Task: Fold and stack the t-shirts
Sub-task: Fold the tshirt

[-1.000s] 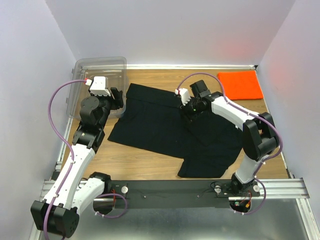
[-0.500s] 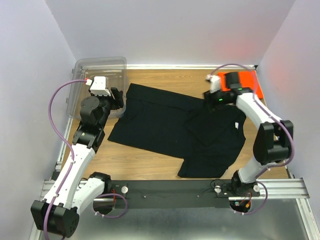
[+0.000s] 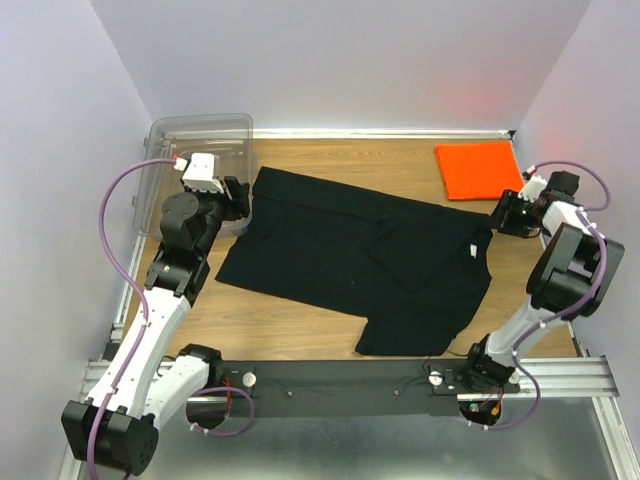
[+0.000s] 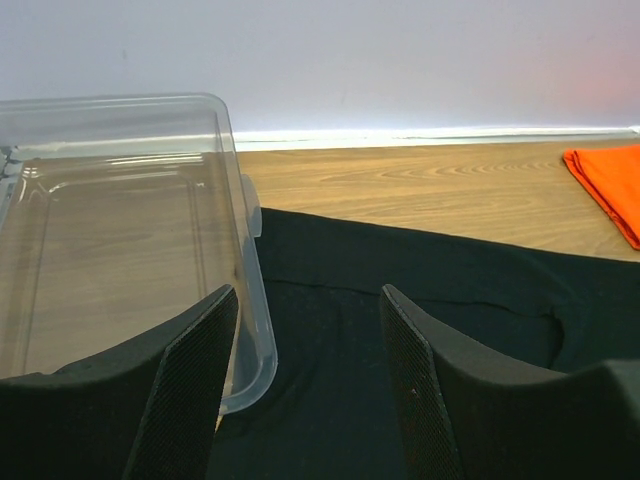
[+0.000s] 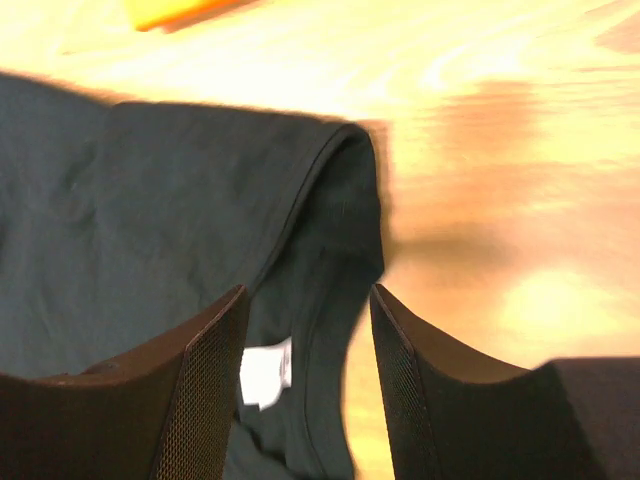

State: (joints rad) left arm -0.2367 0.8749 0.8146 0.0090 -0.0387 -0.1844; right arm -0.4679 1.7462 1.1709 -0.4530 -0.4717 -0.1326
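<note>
black t-shirt (image 3: 320, 250): spread out mid-desk (image 3: 300, 322), with one corner hanging toward the arm bases. On its right side a flap is already folded in over the body.
left end effector (image 4: 308, 300): fingers apart and nothing in them. It's parked at the shirt's left edge, just beside the clear bin (image 4: 250, 300).
right end effector (image 5: 308, 295): let go and empty, just off the shirt's right edge by the collar. The white neck tag (image 5: 265, 372) shows below it.
orange t-shirt (image 3: 480, 170): far right corner, already folded, apart from the black one.
step in hand (my guess): the next fold on the black shirt. I'd pinch low at an edge and lift both sides evenly. Lay the cloth over rather than dragging it, so the flap doesn't pop back open.
vs a second ago: the right arm was over the middle of the shirt and has since swung out to the right. The left arm hasn't budged.
</note>
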